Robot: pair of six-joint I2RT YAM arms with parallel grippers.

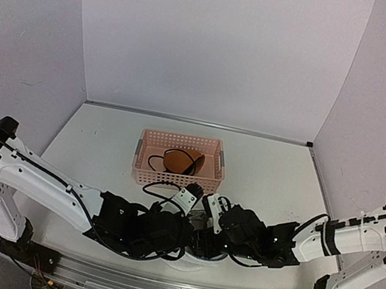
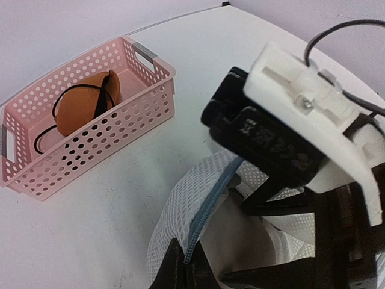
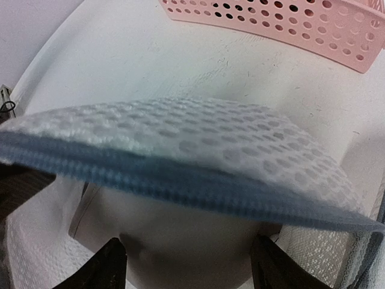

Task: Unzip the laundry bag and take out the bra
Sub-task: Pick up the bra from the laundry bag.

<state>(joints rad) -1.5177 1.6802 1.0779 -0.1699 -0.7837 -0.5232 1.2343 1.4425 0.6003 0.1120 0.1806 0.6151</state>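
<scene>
Slippage is the risk. The left tool [image 2: 183, 272] is pinched tight on the dark zip rim of the laundry bag [image 2: 174, 205], which sits on the desk [image 2: 90, 235] between both arms with its lid [image 3: 198, 138] raised. The right tool [image 3: 191, 265] stands wide and empty at the mouth. If it closes on mesh instead of the bra [image 3: 180, 232], seemingly the pale shape inside, the bag may lift or tug free.

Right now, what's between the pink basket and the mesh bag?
Only bare table lies between basket and bag; the left wrist view shows it.
</scene>
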